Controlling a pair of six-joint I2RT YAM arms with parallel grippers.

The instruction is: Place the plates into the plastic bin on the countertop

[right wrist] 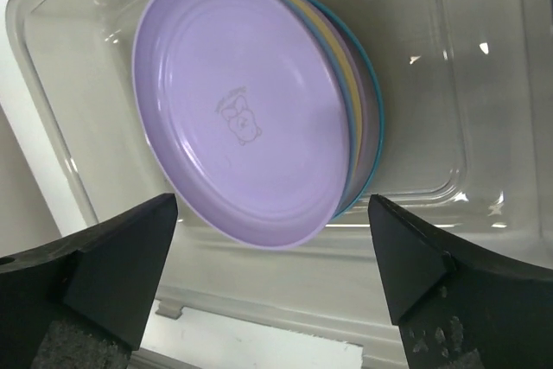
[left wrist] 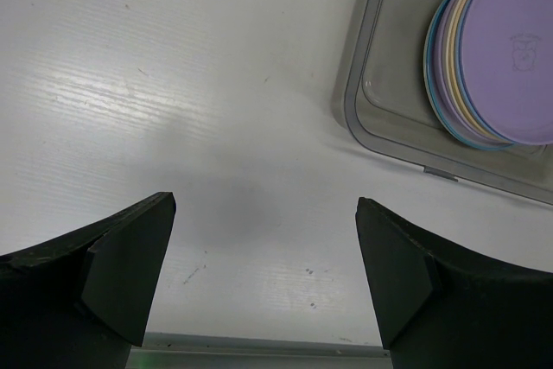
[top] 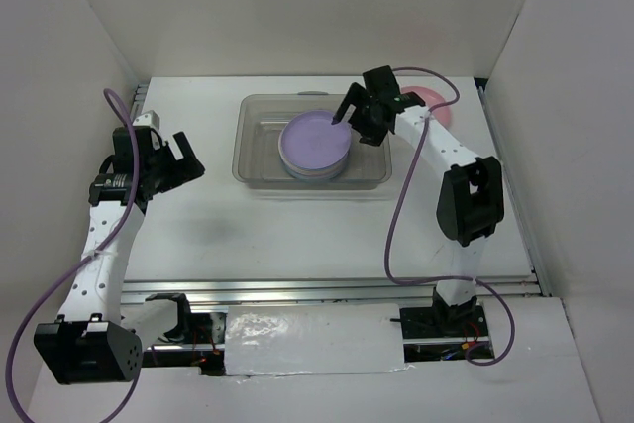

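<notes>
The clear plastic bin [top: 260,151] sits mid-back on the white countertop [top: 297,235]. It holds a stack of plates with a purple plate [top: 315,142] on top; cream, yellow and blue rims show beneath it in the right wrist view [right wrist: 359,101]. A pink plate [top: 438,102] lies on the countertop at the back right, partly hidden by my right arm. My right gripper [top: 353,112] is open and empty, hovering over the bin's right end just beside the stack [right wrist: 242,118]. My left gripper [top: 184,159] is open and empty, left of the bin.
White walls enclose the countertop on the left, back and right. A metal rail [top: 327,287] runs along the near edge. The bin's rim [left wrist: 363,118] and the stack [left wrist: 510,49] show at the upper right of the left wrist view.
</notes>
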